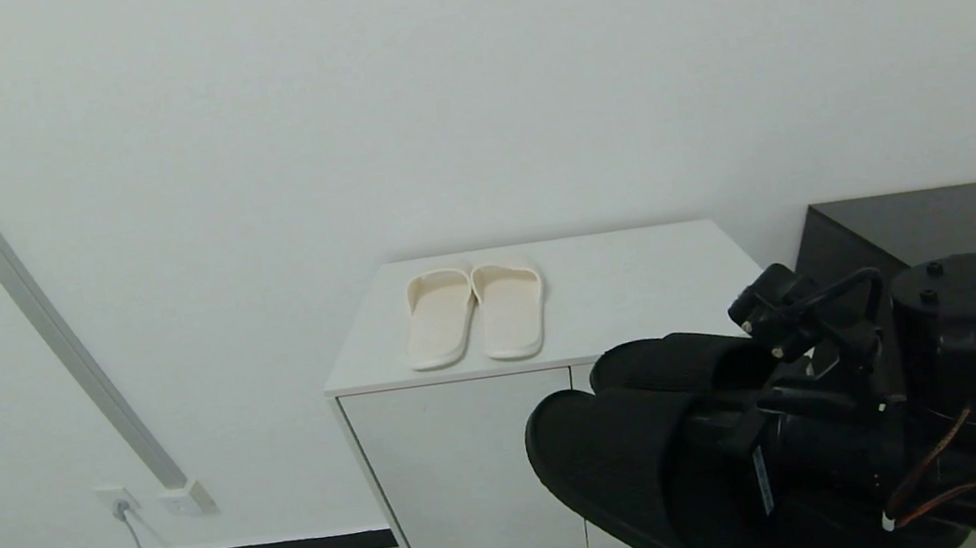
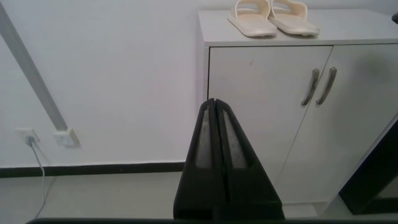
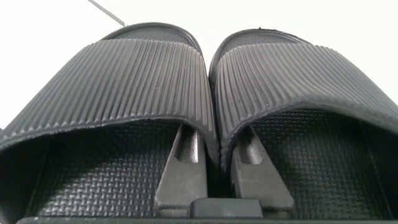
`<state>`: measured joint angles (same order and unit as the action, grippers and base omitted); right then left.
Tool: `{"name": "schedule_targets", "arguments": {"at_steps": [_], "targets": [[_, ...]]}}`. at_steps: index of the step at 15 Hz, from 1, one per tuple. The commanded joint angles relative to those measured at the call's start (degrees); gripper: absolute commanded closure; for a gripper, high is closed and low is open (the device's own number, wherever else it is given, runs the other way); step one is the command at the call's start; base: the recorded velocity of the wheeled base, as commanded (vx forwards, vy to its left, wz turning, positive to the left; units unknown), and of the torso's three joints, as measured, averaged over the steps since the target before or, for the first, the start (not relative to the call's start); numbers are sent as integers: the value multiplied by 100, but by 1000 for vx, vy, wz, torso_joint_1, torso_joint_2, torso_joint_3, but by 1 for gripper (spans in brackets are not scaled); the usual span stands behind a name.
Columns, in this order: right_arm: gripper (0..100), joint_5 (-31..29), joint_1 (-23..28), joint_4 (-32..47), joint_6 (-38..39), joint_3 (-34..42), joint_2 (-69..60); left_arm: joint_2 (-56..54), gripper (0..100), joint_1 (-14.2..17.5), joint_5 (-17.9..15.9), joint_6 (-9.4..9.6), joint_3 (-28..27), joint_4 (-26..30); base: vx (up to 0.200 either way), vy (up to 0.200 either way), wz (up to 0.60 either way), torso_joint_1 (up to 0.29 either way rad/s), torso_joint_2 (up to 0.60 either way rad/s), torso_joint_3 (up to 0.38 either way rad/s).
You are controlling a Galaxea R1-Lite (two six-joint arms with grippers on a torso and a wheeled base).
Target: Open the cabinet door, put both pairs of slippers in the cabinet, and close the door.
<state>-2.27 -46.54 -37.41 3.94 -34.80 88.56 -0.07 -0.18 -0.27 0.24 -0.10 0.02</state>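
Black slippers (image 1: 625, 454) sit pinched in the right gripper (image 3: 214, 149), left gripper (image 2: 215, 107) closed empty, and the doors (image 2: 267, 112) unopened risk a collision.

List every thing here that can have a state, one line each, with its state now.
White two-door cabinet: both doors closed.
Cream pair of slippers: side by side on the cabinet top.
Black ribbed rubber slippers: held together, off the cabinet.
Right gripper: shut on the black slippers.
Left gripper: shut, empty.
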Motion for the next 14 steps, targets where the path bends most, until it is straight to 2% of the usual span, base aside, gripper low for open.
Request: {"name": "schedule_targets", "arguments": {"at_steps": [1,9,10,14], "targets": [[100,-2,-4,6,2,9,12,7,100,1,0,2,1,6,0,0,0,-100,198,124],[100,-11,-4,6,-7,35,20,7,100,1,0,-16,1,6,0,0,0,-209,509,289],[100,-11,-4,6,-7,53,20,7,0,1,-8,-16,1,6,0,0,0,-207,540,320],[100,-19,-4,6,-16,70,12,7,0,1,0,-33,1,6,0,0,0,-194,516,314]]}}
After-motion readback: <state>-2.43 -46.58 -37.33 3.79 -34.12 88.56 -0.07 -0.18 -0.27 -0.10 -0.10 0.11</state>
